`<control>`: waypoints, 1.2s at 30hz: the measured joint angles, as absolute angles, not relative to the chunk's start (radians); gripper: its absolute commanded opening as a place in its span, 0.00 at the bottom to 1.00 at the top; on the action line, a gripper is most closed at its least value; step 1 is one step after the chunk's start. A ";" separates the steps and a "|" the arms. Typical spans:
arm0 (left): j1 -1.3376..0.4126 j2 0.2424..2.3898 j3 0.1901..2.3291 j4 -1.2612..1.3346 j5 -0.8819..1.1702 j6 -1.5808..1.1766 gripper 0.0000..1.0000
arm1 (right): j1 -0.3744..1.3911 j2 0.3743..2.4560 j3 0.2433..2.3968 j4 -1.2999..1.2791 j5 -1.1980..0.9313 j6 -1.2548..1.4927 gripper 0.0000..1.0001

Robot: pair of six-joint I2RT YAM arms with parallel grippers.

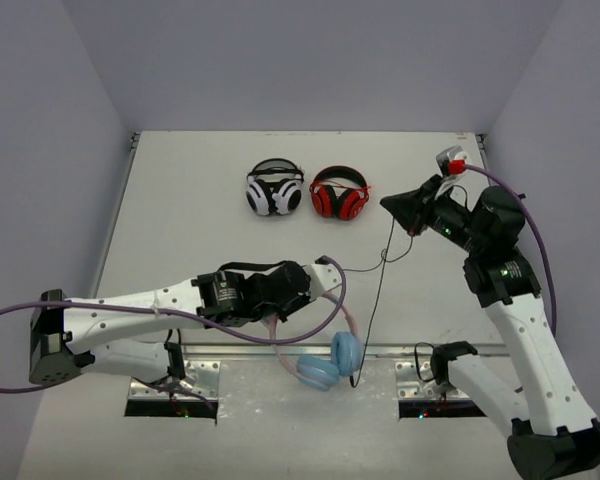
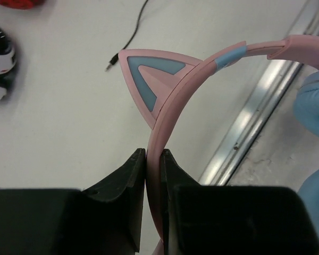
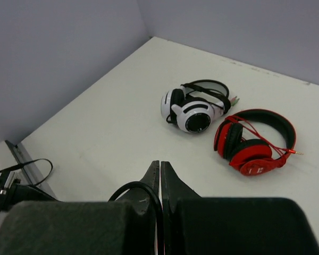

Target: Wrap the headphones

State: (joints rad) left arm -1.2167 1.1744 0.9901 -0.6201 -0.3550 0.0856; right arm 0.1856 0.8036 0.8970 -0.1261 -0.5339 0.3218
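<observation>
The headphones have light blue ear cups (image 1: 330,362) that hang past the table's near edge, and a thin pink headband (image 2: 202,69) with a cat ear (image 2: 151,77). My left gripper (image 1: 315,285) is shut on the headband; in the left wrist view the jaws (image 2: 153,154) pinch the pink band. The thin black cable (image 1: 375,290) runs from the ear cups up to my right gripper (image 1: 390,204), which holds it raised above the table. In the right wrist view the gripper (image 3: 160,164) is shut with a loop of cable (image 3: 133,188) coming out between the jaws. The cable's plug (image 2: 110,66) lies on the table.
White-and-black headphones (image 1: 274,187) and red-and-black headphones (image 1: 340,193) lie side by side at the table's back middle. A metal rail (image 1: 230,347) runs along the near table edge. Grey walls stand on three sides.
</observation>
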 measured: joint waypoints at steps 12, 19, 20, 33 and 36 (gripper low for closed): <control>-1.217 1.203 1.060 -0.608 -0.057 0.120 0.01 | 0.391 0.928 0.888 -0.221 -0.440 0.322 0.01; -1.216 1.145 1.061 -0.599 -0.005 0.130 0.01 | 0.429 1.056 0.887 -0.288 -0.192 0.379 0.01; -1.216 1.135 1.061 -0.595 -0.005 0.130 0.01 | 0.430 1.072 0.886 -0.302 -0.161 0.388 0.01; -1.209 1.036 1.061 -0.557 -0.009 0.130 0.00 | 0.435 1.114 0.866 -0.346 -0.024 0.439 0.01; -1.209 0.992 1.061 -0.542 -0.006 0.131 0.00 | 0.435 1.114 0.855 -0.345 -0.041 0.442 0.01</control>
State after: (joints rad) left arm -1.2091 0.9916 1.0607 -0.5423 -0.0059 0.1307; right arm 0.4347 1.1137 0.8551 -0.3447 -0.0410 0.4423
